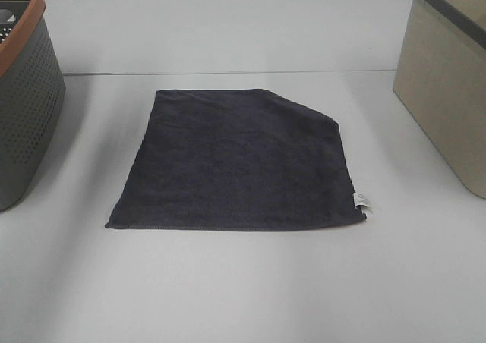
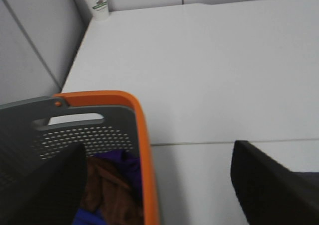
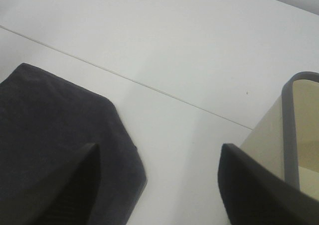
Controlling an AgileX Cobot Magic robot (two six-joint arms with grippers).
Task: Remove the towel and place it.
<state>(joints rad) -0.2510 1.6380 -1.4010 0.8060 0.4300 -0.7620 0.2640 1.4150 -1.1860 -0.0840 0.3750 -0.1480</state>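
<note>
The dark charcoal towel (image 1: 239, 165) lies flat on the white table, one far corner folded in and a small white tag (image 1: 361, 200) at its near right corner. No gripper shows in the high view. In the right wrist view my right gripper (image 3: 159, 150) stands open above the table, with one finger over a corner of the towel (image 3: 50, 115) and nothing between the fingers. In the left wrist view my left gripper (image 2: 159, 150) is open and empty, hovering at the edge of the orange-rimmed basket (image 2: 142, 135).
The grey perforated basket (image 1: 23, 108) stands at the left edge and holds brown and purple cloths (image 2: 109, 185). A beige bin (image 1: 448, 92) with a grey rim (image 3: 289, 125) stands at the right. A paper cup (image 2: 97, 3) sits at a far table corner.
</note>
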